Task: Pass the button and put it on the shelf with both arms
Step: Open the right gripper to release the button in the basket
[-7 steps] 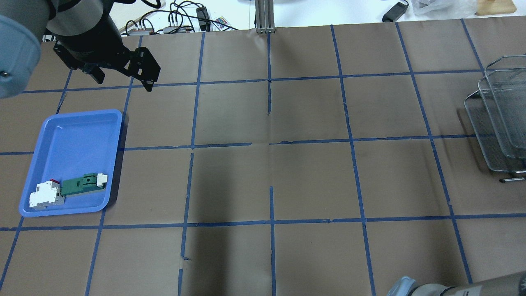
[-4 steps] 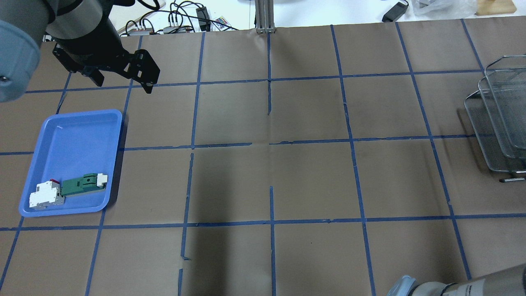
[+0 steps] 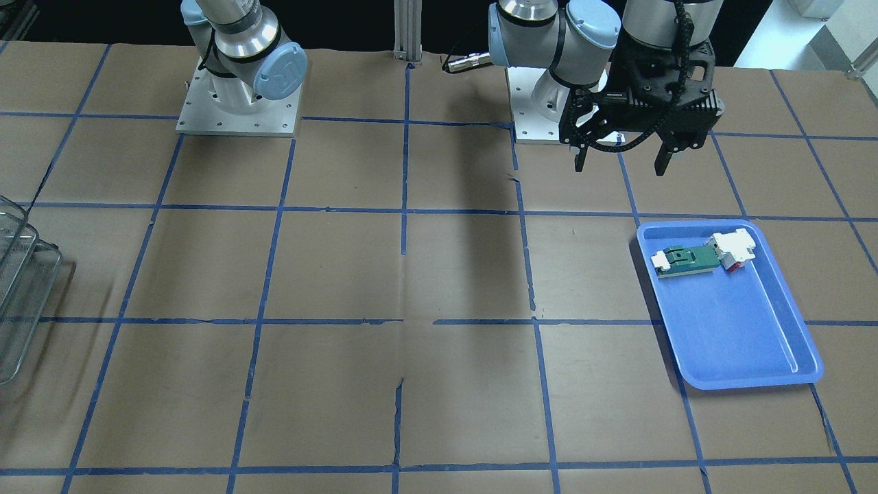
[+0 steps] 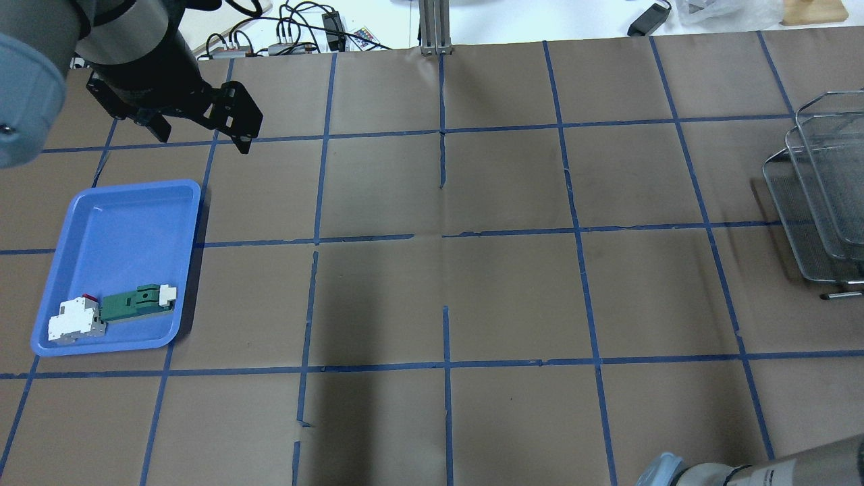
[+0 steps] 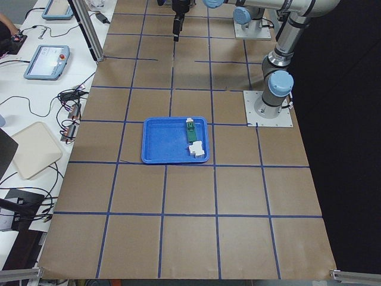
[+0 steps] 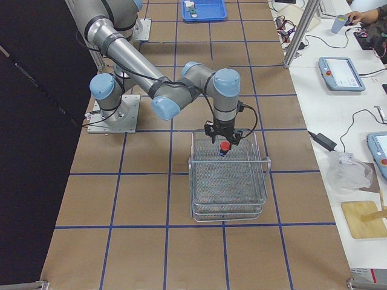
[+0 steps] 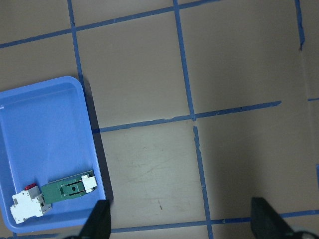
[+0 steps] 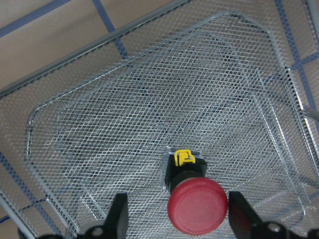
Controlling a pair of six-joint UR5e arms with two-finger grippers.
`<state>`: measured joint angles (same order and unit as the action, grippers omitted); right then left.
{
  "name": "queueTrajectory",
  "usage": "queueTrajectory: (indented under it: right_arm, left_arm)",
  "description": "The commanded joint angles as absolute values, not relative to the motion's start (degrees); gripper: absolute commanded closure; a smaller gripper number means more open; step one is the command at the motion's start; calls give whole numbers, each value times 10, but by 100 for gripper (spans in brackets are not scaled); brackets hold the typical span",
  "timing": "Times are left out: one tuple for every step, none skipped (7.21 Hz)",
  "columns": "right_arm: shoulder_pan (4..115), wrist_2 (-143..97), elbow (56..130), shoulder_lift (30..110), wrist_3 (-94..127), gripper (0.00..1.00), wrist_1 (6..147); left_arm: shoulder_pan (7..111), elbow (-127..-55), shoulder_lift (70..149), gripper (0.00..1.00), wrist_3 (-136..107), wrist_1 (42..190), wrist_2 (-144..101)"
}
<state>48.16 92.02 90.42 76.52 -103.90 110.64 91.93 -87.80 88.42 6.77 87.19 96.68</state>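
Note:
The button (image 8: 196, 201), red cap up with its yellow ring and black body below, sits on the mesh of the wire shelf's (image 8: 149, 99) top tier. My right gripper (image 8: 178, 219) is open, with its fingers on either side of the cap and wider apart than it. The exterior right view shows the button (image 6: 224, 147) just under that gripper, over the shelf (image 6: 230, 187). My left gripper (image 4: 202, 138) is open and empty, hovering beyond the blue tray (image 4: 121, 223); it also shows in the front-facing view (image 3: 621, 165).
The blue tray (image 3: 741, 329) holds a green-and-white connector part (image 4: 138, 302) and a white block with red (image 4: 74, 320) at its near end. The shelf (image 4: 820, 202) stands at the table's right edge. Cables and an aluminium post (image 4: 435, 27) line the far edge.
My left gripper has shifted very slightly and stays open. My right arm has also shifted slightly; nothing else in the overhead view has moved.

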Motion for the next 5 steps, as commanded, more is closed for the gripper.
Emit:
queueTrajectory:
  right_arm:
    - [490, 913, 907, 809, -988, 22, 1036]
    - [524, 913, 908, 846, -917, 20, 1013]
    - [587, 922, 908, 868, -858, 17, 1002]
    - [637, 922, 908, 893, -760, 16, 956]
    - [676, 910, 907, 908, -638, 12, 912]
  left_arm:
    - [919, -878, 884, 0, 68, 872, 968]
    - [919, -878, 884, 0, 68, 871, 967]
    - [919, -878, 884, 0, 68, 871, 967]
    - [918, -878, 884, 0, 67, 871, 967]
    - [918, -878, 884, 0, 67, 871, 967]
